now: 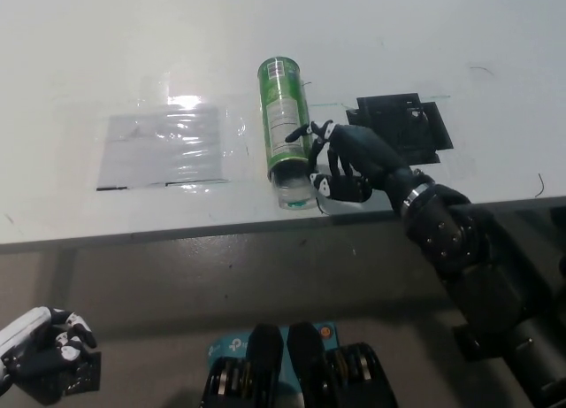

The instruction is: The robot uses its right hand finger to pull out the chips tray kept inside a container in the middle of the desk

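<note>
A green chips can [284, 116] lies on its side in the middle of the white desk [106, 63], its open end pointing at the near edge. A clear tray end [296, 192] sticks a little way out of that mouth. My black right hand [352, 160] is held just above the desk against the can's right side near the mouth. Its curled fingertips [319, 183] sit beside the clear tray end and hold nothing. My white left hand [34, 348] hangs at the lower left, below the desk's edge.
A clear plastic sheet [164, 147] lies flat to the left of the can. A black square patch [405, 125] is on the desk just right of my right hand. The desk's near edge [133, 233] runs just below the can's mouth.
</note>
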Motion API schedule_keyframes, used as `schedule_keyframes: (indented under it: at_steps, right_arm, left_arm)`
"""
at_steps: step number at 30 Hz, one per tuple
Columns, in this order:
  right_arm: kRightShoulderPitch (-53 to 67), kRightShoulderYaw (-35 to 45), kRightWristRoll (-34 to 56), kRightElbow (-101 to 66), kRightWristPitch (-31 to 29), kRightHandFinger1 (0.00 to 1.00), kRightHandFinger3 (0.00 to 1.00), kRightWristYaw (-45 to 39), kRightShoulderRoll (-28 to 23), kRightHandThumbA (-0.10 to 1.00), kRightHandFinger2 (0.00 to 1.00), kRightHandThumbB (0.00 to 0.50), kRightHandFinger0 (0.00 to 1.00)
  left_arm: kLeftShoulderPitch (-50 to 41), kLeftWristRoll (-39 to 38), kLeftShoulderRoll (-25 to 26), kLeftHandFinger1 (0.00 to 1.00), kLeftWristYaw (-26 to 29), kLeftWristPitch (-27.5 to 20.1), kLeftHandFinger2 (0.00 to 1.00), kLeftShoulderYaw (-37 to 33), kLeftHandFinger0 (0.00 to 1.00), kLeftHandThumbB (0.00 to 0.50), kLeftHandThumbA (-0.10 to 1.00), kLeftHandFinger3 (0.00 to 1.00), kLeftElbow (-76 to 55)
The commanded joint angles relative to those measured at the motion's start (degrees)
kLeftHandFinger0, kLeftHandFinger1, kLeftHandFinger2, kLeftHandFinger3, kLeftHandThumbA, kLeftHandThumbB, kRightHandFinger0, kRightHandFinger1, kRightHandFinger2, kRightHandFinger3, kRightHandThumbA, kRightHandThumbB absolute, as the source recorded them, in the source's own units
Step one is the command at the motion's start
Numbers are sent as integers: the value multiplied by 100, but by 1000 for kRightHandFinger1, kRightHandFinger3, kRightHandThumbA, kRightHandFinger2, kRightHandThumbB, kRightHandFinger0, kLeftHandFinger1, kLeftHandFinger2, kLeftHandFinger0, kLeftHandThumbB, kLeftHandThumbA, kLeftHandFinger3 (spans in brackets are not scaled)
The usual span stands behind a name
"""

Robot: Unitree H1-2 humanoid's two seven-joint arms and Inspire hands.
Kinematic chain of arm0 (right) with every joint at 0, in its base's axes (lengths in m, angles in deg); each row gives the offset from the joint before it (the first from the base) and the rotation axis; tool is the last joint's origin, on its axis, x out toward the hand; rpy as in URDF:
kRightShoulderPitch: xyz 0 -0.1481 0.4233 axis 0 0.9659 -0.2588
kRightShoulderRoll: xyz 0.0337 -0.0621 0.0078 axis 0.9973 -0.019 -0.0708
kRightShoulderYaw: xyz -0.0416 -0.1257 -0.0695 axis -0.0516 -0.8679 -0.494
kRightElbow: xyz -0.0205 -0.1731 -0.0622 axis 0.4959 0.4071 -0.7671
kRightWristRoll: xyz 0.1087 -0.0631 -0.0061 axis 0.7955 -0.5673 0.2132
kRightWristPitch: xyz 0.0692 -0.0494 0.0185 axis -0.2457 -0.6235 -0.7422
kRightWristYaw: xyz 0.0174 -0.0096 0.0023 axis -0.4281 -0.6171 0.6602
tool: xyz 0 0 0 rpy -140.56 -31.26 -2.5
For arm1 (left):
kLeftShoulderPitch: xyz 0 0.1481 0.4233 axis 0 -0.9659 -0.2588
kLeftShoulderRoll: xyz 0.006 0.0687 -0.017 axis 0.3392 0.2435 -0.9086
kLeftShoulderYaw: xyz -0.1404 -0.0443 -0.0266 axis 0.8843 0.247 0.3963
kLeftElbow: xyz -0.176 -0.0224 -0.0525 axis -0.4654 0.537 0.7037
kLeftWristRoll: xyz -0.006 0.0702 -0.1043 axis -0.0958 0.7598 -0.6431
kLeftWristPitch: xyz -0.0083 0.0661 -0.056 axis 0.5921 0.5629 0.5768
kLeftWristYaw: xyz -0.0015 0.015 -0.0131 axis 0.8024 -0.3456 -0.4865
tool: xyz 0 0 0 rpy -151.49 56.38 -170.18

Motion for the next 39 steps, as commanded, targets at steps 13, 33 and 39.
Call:
schedule_keyframes:
  at_steps: [13, 33, 39]
  right_arm:
    - [-292, -249, -453, 561, -492, 239, 749, 758, 229, 491, 489, 54, 129]
    - [634, -241, -267, -186, -431, 388, 680, 375, -105, 469, 581, 64, 306]
    - [951, -172, 16, -357, -614, 354, 689, 306, -53, 405, 545, 58, 282]
  left_arm:
    - [168, -98, 322, 535, 131, 43, 622, 8, 487, 2, -100, 769, -285]
    - [364, -159, 350, 525, 133, 43, 616, 23, 473, 0, -100, 805, -202]
    - [326, -186, 387, 556, 177, 43, 658, -5, 515, 0, -100, 838, -246]
